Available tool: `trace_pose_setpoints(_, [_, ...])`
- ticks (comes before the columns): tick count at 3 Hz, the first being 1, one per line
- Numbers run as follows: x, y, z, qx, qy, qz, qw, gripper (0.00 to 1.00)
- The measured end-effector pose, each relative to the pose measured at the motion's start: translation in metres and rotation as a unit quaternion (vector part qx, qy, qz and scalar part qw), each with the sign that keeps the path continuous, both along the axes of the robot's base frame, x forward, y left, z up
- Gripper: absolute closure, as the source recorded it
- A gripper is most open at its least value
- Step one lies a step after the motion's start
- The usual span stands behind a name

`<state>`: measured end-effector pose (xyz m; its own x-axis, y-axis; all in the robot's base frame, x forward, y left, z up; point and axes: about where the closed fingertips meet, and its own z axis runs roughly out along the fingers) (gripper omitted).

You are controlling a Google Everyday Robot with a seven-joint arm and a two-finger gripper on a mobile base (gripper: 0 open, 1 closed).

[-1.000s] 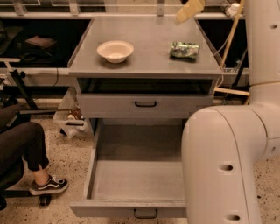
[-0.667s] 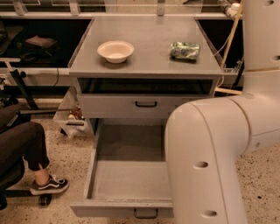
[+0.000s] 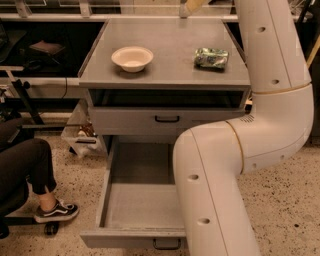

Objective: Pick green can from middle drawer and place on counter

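my white arm (image 3: pixel 235 165) fills the right of the view, a smooth jointed shell bending up past the cabinet. the bench (image 3: pixel 170 35), a flat, scuffed grey metal top, carries both loose items. below it the middle drawer (image 3: pixel 142 205) stands pulled out, deep and tall-walled, its plain floor bare wherever the arm does not hide it. the shallower drawer front (image 3: pixel 135 120) with its black handle sits above. a seated person's sneaker (image 3: pixel 55 211) shows at the left edge. the cream bowl (image 3: pixel 132 57), round and matte, rests on the bench's left half. the green can (image 3: pixel 211 57), shiny, dented and patched with silver, lies on its side on the right half, well apart from the bowl, its long axis running across the view. the pincer (image 3: pixel 189 7) is over the bench's far edge, at the top of the view; i cannot tell whether it is released or clenched. the can lies on its near side, slightly rightward, with nothing touching it. i judge the placing done, with only a clean retreat left.
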<state>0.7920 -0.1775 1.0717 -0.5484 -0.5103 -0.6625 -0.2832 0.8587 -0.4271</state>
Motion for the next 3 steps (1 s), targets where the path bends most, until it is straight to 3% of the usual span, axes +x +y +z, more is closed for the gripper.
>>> trace_pose_setpoints(1, [-0.011,0.006,-0.004,-0.004,0.038,0.034,0.9987,0.00])
trace_pose_setpoints(2, [-0.047,0.038,0.015,-0.008,0.080,0.145,0.9863,0.00])
trace_pose_setpoints(3, [-0.102,0.043,0.056,-0.047,0.083,0.237,0.9667,0.00])
